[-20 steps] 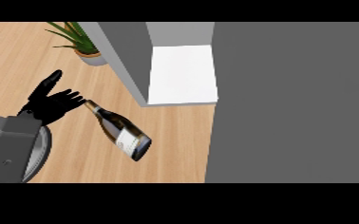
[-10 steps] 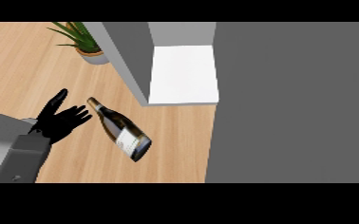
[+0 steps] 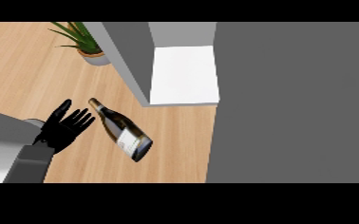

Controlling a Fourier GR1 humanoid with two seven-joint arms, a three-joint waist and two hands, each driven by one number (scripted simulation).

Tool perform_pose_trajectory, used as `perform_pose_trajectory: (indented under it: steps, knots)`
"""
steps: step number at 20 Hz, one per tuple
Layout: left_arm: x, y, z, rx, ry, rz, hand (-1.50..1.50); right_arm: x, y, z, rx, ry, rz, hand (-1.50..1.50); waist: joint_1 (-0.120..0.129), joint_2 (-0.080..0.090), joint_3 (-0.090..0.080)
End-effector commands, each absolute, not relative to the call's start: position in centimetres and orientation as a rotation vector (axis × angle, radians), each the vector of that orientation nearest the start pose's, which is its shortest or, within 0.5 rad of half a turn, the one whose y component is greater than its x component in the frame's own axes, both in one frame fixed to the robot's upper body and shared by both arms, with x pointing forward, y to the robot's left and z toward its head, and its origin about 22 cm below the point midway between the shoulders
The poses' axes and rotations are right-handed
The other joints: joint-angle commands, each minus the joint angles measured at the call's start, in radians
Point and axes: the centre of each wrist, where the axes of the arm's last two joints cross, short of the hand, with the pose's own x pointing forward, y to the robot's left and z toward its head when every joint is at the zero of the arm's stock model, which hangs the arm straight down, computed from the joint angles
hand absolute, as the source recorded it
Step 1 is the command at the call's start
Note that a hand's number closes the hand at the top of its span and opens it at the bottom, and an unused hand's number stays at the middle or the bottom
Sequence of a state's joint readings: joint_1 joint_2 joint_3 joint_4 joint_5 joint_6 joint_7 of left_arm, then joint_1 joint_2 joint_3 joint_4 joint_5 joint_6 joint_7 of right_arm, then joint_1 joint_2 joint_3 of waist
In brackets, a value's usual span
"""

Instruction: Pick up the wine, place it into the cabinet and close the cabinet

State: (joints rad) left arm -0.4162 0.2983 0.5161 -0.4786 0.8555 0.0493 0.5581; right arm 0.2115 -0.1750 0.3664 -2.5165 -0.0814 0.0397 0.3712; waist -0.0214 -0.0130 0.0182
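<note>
A wine bottle [image 3: 121, 131] lies on its side on the wooden counter [image 3: 42, 71], its neck pointing up-left and its white label toward the lower right. My left hand [image 3: 64, 128] is just left of the bottle's neck. It is open with spread fingers pointing up-right, close to the glass but apart from it. The grey cabinet [image 3: 280, 99] fills the right side. Its door [image 3: 129, 61] stands open, showing the white shelf [image 3: 184, 75] just above the bottle. My right hand is out of view.
A potted plant [image 3: 84, 45] stands on the counter at the back, left of the cabinet door. The counter's edge runs beside the bottle's base at the right. Bare wood lies above my forearm [image 3: 24, 156] in view.
My left hand has slid down and slightly right along the bottle's neck, and its fingers have straightened and spread. The bottle has not moved.
</note>
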Motion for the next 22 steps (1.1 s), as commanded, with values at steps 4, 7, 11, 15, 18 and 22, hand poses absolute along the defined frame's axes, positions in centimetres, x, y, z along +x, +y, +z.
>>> perform_pose_trajectory:
  steps: [4, 7, 11, 15, 18, 22]
  knots:
    - [26.9, 31.5, -13.3, -0.473, -0.328, 0.993, -1.5, 8.7, -20.6, 20.0, 0.368, -1.934, 0.329, -1.5, -0.012, 0.009, -0.019]
    - [25.4, 28.2, -15.1, -0.512, -0.31, 1.002, -1.5, 9.8, -20.4, 19.3, 0.352, -1.947, 0.303, -1.5, 0.0, 0.006, -0.018]
    - [24.2, 30.0, -15.4, -0.537, -0.306, 1.036, -1.5, 9.0, -20.6, 19.7, 0.376, -1.941, 0.316, -1.5, -0.009, 0.007, -0.019]
    - [23.0, 27.8, -16.5, -0.541, -0.306, 1.027, -1.5, 9.5, -20.6, 19.2, 0.345, -1.944, 0.314, -1.5, -0.012, 0.007, -0.019]
    - [23.5, 26.6, -16.3, -0.561, -0.298, 1.02, -1.5, 9.2, -20.3, 19.8, 0.387, -1.955, 0.323, -1.5, -0.01, 0.006, -0.02]
    - [25.2, 25.7, -15.2, -0.551, -0.308, 1.03, -1.5, 9.6, -20.1, 19.3, 0.386, -1.953, 0.334, -1.5, -0.014, 0.003, -0.018]
